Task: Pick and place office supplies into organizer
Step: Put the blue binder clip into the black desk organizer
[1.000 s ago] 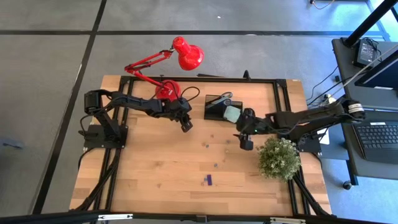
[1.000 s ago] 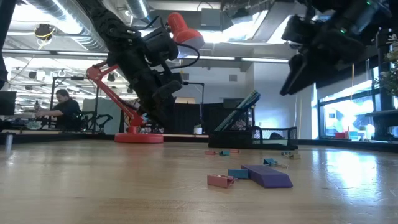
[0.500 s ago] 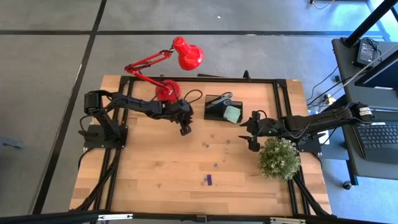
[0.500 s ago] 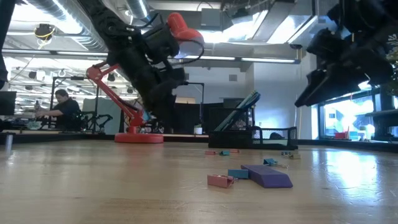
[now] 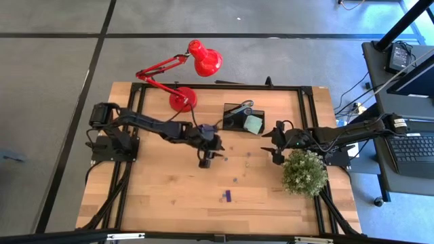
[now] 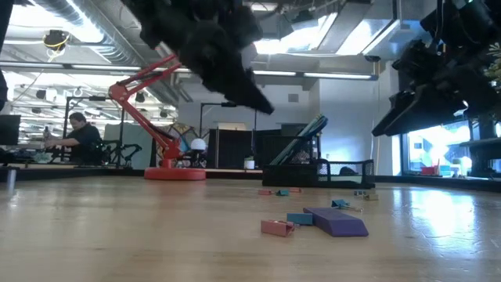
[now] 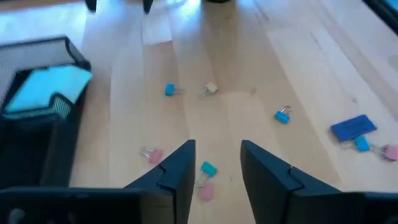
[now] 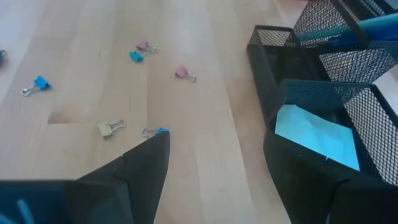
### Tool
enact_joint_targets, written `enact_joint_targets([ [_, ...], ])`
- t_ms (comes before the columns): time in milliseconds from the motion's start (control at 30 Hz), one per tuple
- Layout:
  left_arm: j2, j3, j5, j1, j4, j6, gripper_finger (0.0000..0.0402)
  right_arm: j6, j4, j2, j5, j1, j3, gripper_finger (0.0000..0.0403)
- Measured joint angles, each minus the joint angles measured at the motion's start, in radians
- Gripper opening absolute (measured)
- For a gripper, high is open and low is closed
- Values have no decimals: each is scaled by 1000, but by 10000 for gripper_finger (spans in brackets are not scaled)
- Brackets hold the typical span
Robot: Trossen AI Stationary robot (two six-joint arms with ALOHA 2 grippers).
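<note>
Nearest in the low view lie a purple block [image 6: 339,222] and a pink binder clip [image 6: 276,227] on the wooden surface [image 5: 169,196], and the risk I judge greatest is that these scattered clips are so small and flat that a claw will skid over one or nudge it away. The left claw [image 7: 215,163] hangs over the middle of the surface, fingers parted and empty, a teal binder clip [image 7: 208,168] between them and a pink clip [image 7: 205,192] just beside, so closing could catch both. Farther off, the right claw [image 5: 274,153] waits wide open and empty near the black mesh organizer [image 5: 236,120], which holds a pale green sticky-note pad [image 5: 253,124] and which a careless sweep could knock.
</note>
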Motion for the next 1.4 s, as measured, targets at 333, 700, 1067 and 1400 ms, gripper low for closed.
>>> enact_joint_targets([
  [333, 19, 92, -164, -85, -154, 83, 176, 25, 2, 0, 0, 0, 0, 262],
  [700, 157, 193, -116, -84, -257, 139, 175, 28, 26, 5, 0, -2, 0, 262],
  [1067, 243, 283, -128, -56, -327, 106, 167, 25, 30, 7, 0, -9, 0, 262],
  [1400, 250, 285, -119, -34, -302, 188, 166, 24, 30, 7, 0, -10, 0, 262],
])
